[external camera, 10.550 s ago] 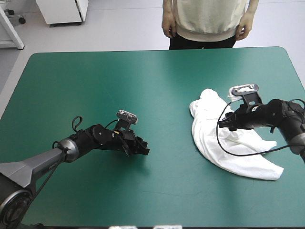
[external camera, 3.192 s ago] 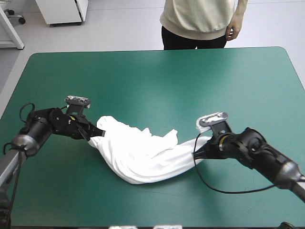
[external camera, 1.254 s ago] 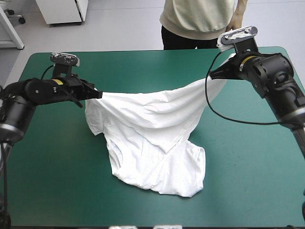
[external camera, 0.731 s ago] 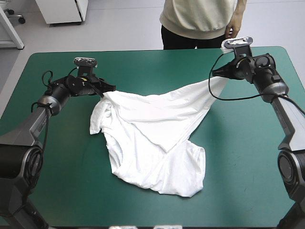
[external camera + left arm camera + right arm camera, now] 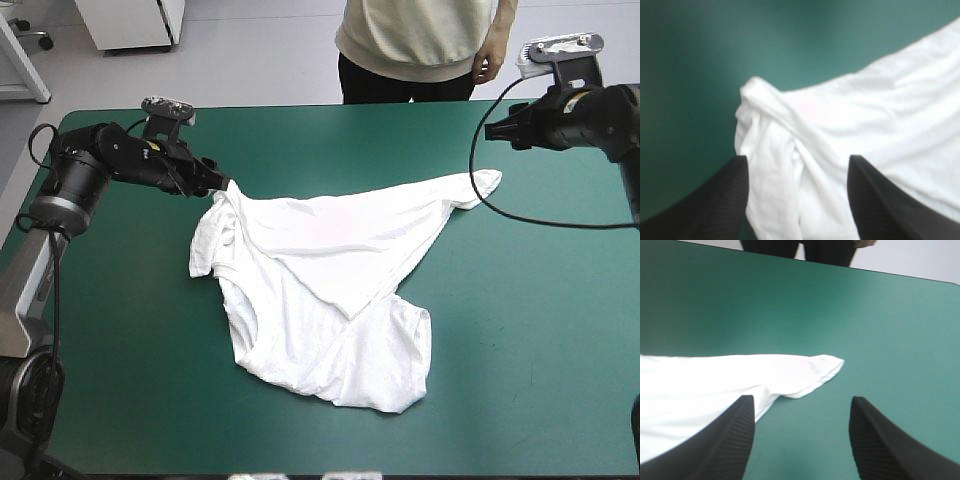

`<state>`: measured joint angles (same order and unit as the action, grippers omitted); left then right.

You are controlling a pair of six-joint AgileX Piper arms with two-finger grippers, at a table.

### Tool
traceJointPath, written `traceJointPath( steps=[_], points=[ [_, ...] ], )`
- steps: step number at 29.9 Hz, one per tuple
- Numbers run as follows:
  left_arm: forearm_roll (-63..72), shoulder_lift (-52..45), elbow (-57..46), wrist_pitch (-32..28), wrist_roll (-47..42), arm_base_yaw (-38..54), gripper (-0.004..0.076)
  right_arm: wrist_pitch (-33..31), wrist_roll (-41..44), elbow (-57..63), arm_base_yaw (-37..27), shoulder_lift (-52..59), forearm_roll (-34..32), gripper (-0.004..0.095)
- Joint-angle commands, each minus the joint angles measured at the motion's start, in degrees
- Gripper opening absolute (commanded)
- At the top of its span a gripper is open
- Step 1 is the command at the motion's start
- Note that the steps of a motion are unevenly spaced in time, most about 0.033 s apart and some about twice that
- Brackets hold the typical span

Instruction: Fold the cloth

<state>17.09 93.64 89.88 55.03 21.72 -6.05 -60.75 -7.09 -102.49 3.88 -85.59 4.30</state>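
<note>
Scanning the teal-green table [image 5: 110, 380] from left edge to right. Near the far-left corner: left gripper [image 5: 218, 182], raised well off the cover, pointing toward the middle. Left wrist view confirms black fingers [image 5: 715, 200] spread wide, clamping nothing. Bunched, twisted corner of the white T-shirt [image 5: 790, 130] lying between and just ahead of them. Cannot tell whether cloth touches the finger edges.

Mid-table: T-shirt [image 5: 320, 280] down on the cover, loosely spread but not flat. Diagonal fold across the middle, wrinkles throughout, body trailing toward the near edge, one narrow end stretched toward the far right. That end finishing in a rounded tip [image 5: 487, 180].

Far-right corner: right gripper [image 5: 492, 130] held off the cover, clear of the cloth, pointing toward the middle. Right wrist view: jaws parted, only bare cover between them. Shirt tip [image 5: 830, 364] ahead of the gripper [image 5: 800, 400], apart from both fingers, resting on the table.
</note>
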Motion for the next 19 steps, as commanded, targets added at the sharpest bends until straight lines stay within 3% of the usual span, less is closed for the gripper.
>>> traceJointPath(
  steps=[1,4,8,19],
  points=[
    [-2.0,-4.9,-1.0,3.9,-4.8,-0.1,0.0419,-1.9,-4.2,-1.0,-0.3,7.9,8.5,0.0540],
    [-1.7,-8.0,-5.4,7.1,-4.7,-0.1,0.0420,-5.3,-5.6,1.5,-0.3,12.7,11.6,0.0540],
    [-1.5,-12.8,-12.7,5.3,-5.7,-0.1,0.0420,-10.7,-7.2,7.7,-0.3,18.4,16.7,0.0540],
    [-4.7,-14.5,-22.6,-6.3,-10.7,-0.1,0.0420,-2.0,-6.9,32.0,-0.3,33.3,19.0,0.0540]
  ],
)
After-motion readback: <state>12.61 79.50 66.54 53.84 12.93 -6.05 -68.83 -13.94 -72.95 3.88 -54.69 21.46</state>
